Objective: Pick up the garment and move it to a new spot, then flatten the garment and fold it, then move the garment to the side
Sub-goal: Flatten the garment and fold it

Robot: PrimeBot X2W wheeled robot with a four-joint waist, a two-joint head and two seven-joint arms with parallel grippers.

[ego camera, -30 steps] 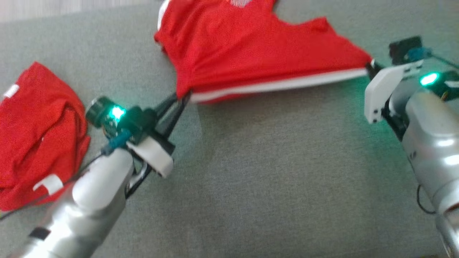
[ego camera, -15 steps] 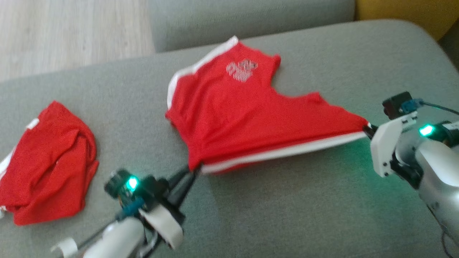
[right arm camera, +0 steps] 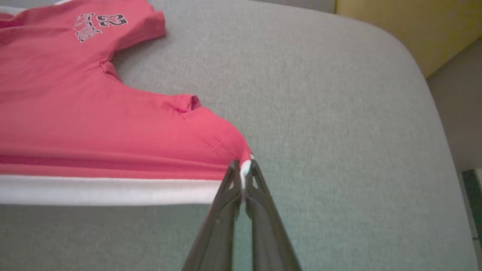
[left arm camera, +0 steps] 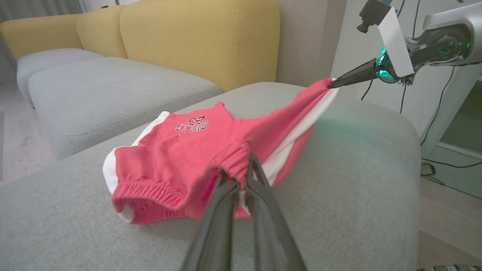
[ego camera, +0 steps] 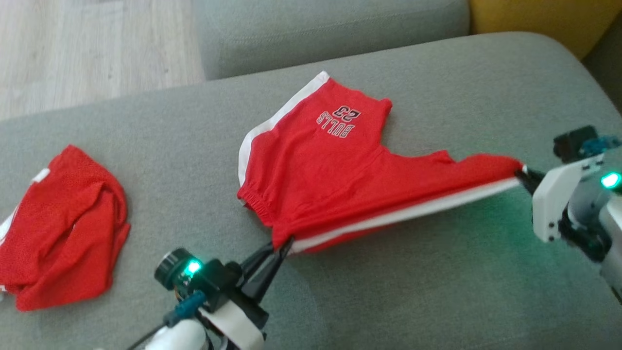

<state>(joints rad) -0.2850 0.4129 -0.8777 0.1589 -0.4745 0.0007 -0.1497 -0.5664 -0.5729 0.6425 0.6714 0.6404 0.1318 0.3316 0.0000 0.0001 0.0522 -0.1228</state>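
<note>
Fingers of the left gripper (ego camera: 285, 243), head view 6 o'clock, pinch the red Bulls shorts (ego camera: 330, 180) by the waistband. Left wrist view: shorts stretched over grey cushion (left arm camera: 357, 169). Right wrist view: right gripper (right arm camera: 243, 164) clamps the white-striped hem corner.

The head view looks steeply down on the cushion (ego camera: 413, 291), shorts (ego camera: 330, 170) mid-frame. The left wrist view sits low and close, facing along the left claw (left arm camera: 241, 177) to the right claw (left arm camera: 332, 84), upper right. The right wrist view looks down, close. All share the shorts' print (ego camera: 338, 121).
</note>
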